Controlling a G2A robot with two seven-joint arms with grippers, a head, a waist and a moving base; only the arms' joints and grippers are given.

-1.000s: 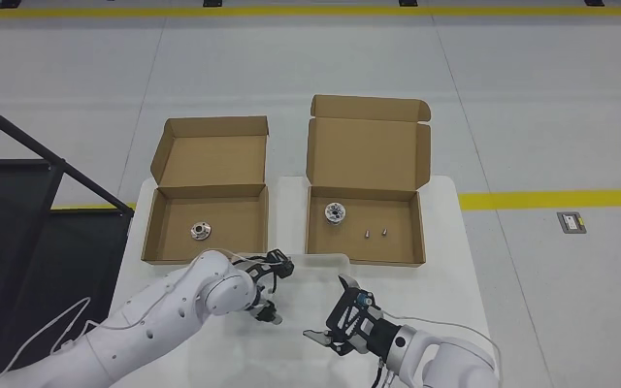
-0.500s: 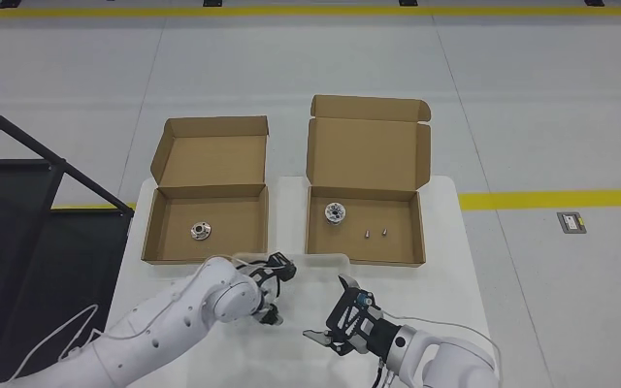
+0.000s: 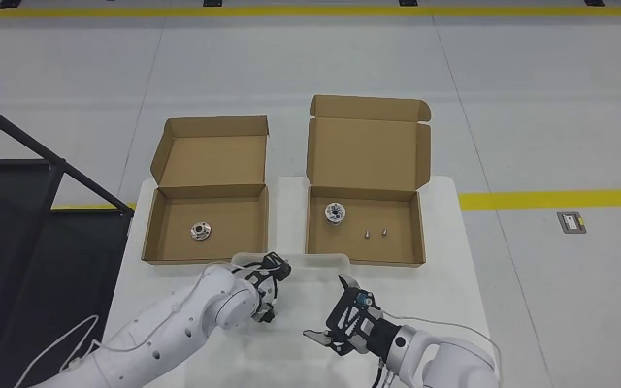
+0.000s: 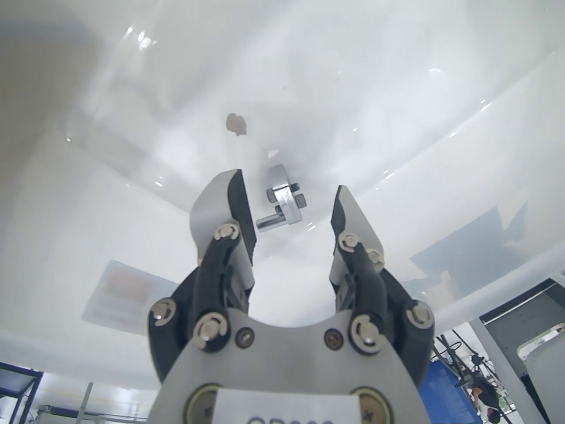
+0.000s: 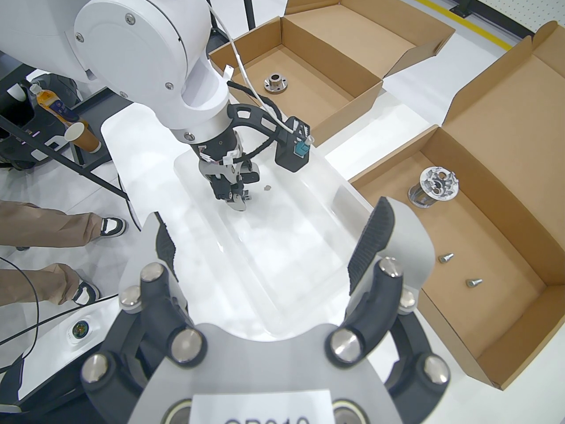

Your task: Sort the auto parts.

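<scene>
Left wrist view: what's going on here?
The left gripper is down in the white tray, open, with a small metal bracket between its jaws, not yet gripped. The right gripper hovers open and empty above the tray. The left box holds one flanged part; the right box a toothed cylinder and two small cones.

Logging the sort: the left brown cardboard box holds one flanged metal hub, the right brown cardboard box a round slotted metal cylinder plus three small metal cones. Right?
No: the right brown cardboard box holds two small metal cones, not three; the right wrist view shows it. The round slotted metal cylinder and, in the left brown cardboard box, the flanged metal hub are correct.
</scene>
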